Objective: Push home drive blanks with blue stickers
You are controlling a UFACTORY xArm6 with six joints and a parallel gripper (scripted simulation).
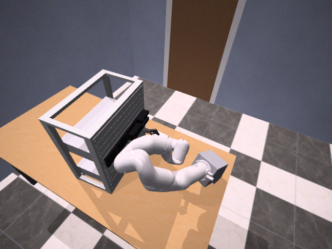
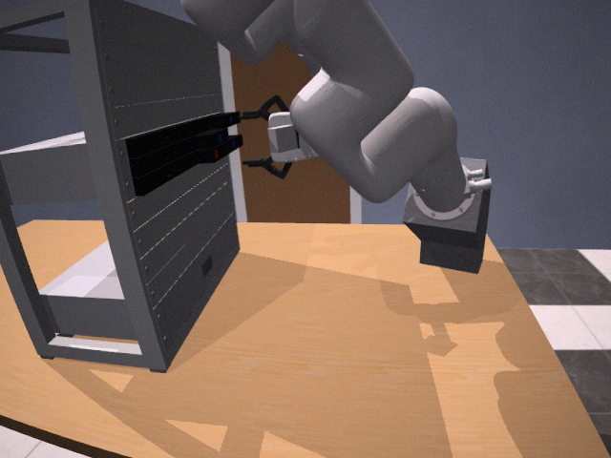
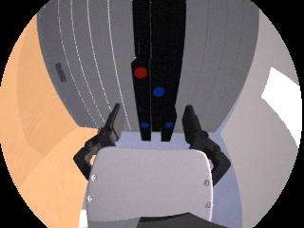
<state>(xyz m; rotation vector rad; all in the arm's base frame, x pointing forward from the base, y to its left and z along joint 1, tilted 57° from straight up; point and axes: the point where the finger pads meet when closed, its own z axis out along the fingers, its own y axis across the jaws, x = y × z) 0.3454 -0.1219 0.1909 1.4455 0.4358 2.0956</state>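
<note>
Between open hand [image 3: 152, 128] fingers, wrist-only: blue stickers [image 3: 159, 91].

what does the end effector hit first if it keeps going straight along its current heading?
Likely the protruding drive blanks: the open, empty end effector faces the rack front with the near blue-stickered ends between its fingers. In the exterior view the upper fingertip already looks at a blank's end; contact is unclear.

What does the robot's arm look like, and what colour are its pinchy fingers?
The arm is smooth, glossy white, made of fat rounded tube sections joined by bulging elbows. It grows out of a grey box base through a pale round ring with small screws, beside two short white plugs. The gripper has a light grey boxy body and thin black fingers on angular black links. No loose cables or markings show.
</note>
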